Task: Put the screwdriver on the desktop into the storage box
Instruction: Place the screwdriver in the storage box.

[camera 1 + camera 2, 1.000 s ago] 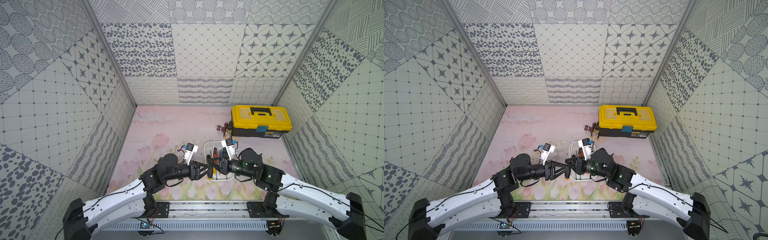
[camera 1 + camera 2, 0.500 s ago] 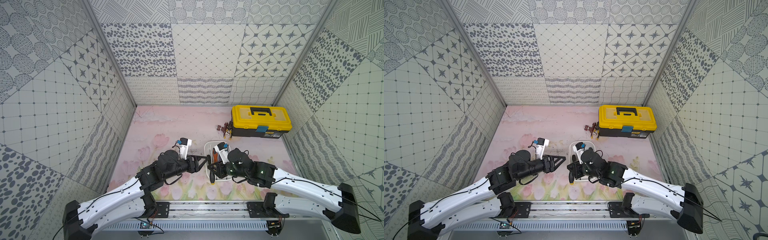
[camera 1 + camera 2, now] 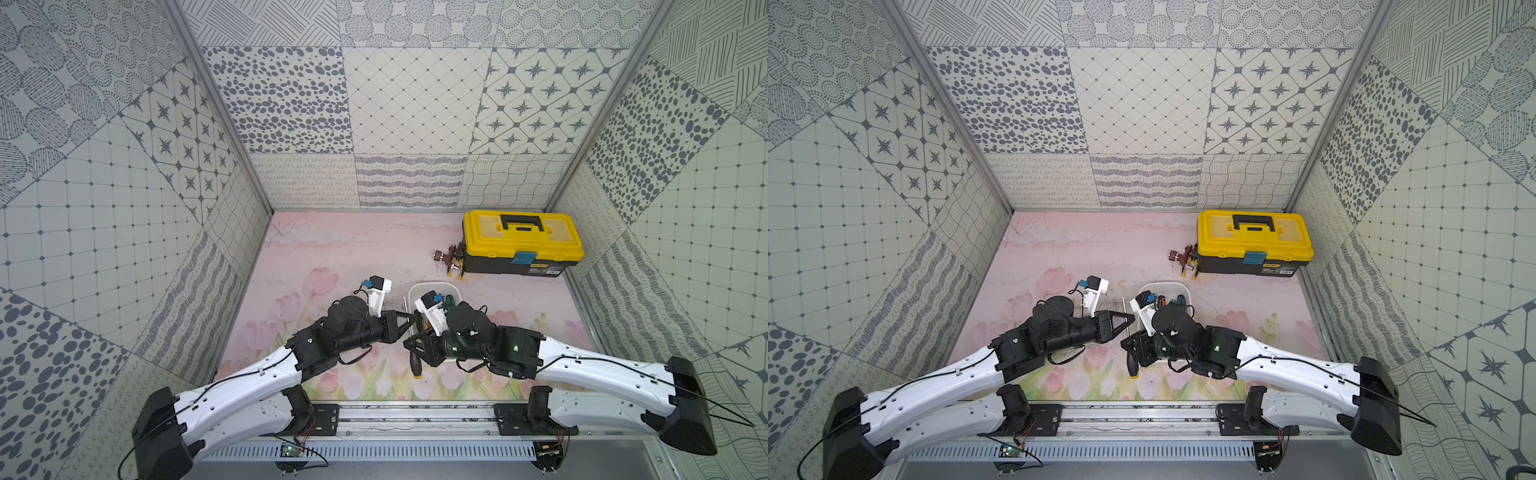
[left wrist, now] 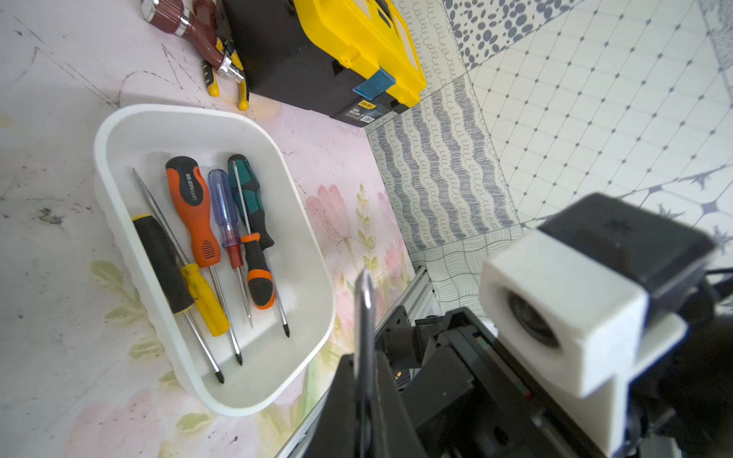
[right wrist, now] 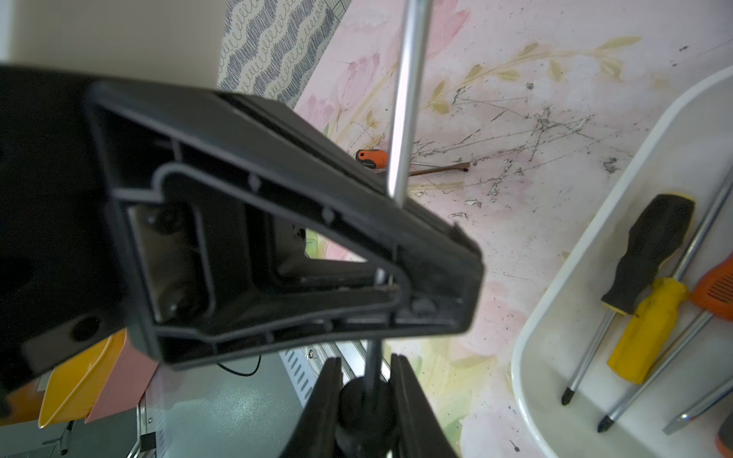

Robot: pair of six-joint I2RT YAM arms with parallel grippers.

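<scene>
Looking at a two-handed grab here. Got the left hand [image 3: 411,322] clenched tight on the bare metal shaft of the screwdriver [image 3: 415,366], tip poking out past the fingers [image 4: 341,404] in the left wrist view. Got the right hand [image 5: 365,376] grasping that same screwdriver by its black handle, yellow butt end out the back. Holding it up off the surface [image 3: 332,249], so not in the storage box [image 3: 434,284] yet. Hanging just outside the box's left long side, handle end sticking out past the box's near-left corner.

Can count six other screwdrivers [image 4: 234,253] lying loose inside the storage box, handles in black, yellow, orange, clear blue, green and orange-with-black. Also spotted a small orange-handled screwdriver [image 5: 371,158] flat on the surface, off to the storage box's left and apart from it, only visible from the right wrist view.

Past the storage box's far-right corner, seeing a yellow-lidded toolbox [image 3: 521,237], lid down, blue latch on its front. Plus a dark red tool [image 4: 198,35] and yellow-handled pliers [image 4: 210,79] lying just beside the toolbox, on the end nearer the storage box.
</scene>
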